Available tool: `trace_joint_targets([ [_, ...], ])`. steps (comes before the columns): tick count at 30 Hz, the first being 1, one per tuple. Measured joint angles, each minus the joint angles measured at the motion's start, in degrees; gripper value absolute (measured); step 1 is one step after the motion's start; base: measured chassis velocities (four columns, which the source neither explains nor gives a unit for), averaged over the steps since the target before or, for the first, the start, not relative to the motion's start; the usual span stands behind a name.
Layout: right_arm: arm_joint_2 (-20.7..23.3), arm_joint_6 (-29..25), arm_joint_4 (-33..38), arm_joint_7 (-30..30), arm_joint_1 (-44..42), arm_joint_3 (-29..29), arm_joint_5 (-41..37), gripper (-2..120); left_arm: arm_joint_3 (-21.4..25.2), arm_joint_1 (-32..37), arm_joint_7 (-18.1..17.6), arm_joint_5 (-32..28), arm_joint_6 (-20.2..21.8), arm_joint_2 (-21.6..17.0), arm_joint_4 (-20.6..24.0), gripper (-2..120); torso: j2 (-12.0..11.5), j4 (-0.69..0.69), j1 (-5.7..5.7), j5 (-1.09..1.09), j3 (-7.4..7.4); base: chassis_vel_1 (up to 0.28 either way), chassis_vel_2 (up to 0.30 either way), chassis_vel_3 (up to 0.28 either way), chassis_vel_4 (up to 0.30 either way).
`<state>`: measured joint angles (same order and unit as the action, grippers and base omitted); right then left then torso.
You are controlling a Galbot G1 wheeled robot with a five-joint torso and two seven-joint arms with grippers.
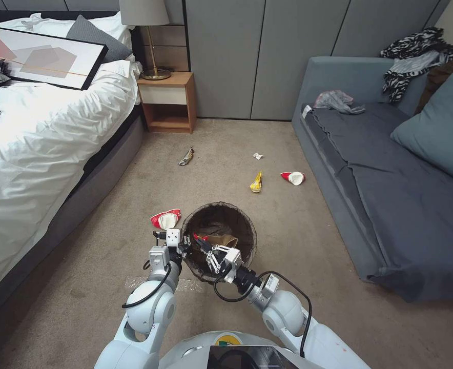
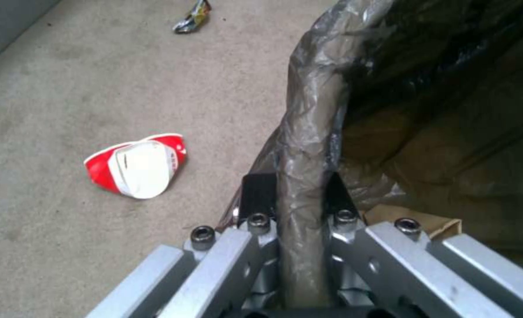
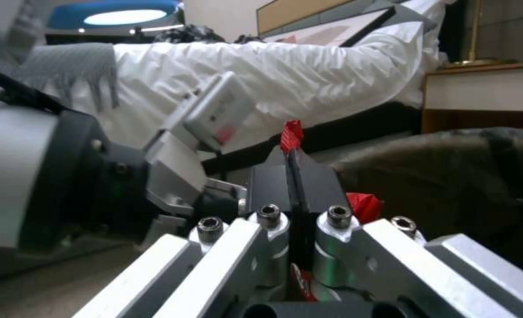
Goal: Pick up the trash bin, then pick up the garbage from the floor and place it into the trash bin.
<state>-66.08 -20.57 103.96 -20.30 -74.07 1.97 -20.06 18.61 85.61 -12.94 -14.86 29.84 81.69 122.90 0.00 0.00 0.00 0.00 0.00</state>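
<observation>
The trash bin (image 1: 219, 241) stands on the floor, its rim pinched by the left gripper (image 2: 299, 194). A red wrapper (image 3: 291, 134) is pinched in the right gripper (image 3: 294, 176) at the rim. It is best let go only once well over the opening.

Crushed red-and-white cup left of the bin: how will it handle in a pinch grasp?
The crushed cup lies flattened on the carpet, so it probably won't roll. It looks like thin paper: likely light, and may give under the fingers. The left gripper is shut on the trash bin rim; the right gripper pinches a red wrapper.
</observation>
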Motion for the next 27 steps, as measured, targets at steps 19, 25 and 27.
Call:
trace_joint_targets([
  [19, -0.7, 0.2, -1.9, 0.2, 0.9, -1.5, 1.6, 34, 0.3, 0.2, 0.0, -0.2, 0.0, 0.0, 0.5, 2, 0.0, 0.01, 0.00, 0.00, 0.00, 0.000, 0.000, 0.000, 0.000],
  [25, -1.2, 0.3, -2.0, 0.1, 1.0, -1.9, 1.9, 57, 0.4, 0.4, 0.1, -0.2, 0.2, -0.1, 0.6, 2, 0.0, 0.01, 0.00, 0.00, 0.00, 0.000, 0.000, 0.000, 0.000],
  [27, -1.2, 0.3, -2.0, 0.1, 0.9, -1.9, 1.9, 63, 0.4, 0.4, 0.1, -0.2, 0.2, -0.1, 0.6, 2, 0.0, 0.00, 0.00, 0.00, 0.00, 0.000, 0.000, 0.000, 0.000],
])
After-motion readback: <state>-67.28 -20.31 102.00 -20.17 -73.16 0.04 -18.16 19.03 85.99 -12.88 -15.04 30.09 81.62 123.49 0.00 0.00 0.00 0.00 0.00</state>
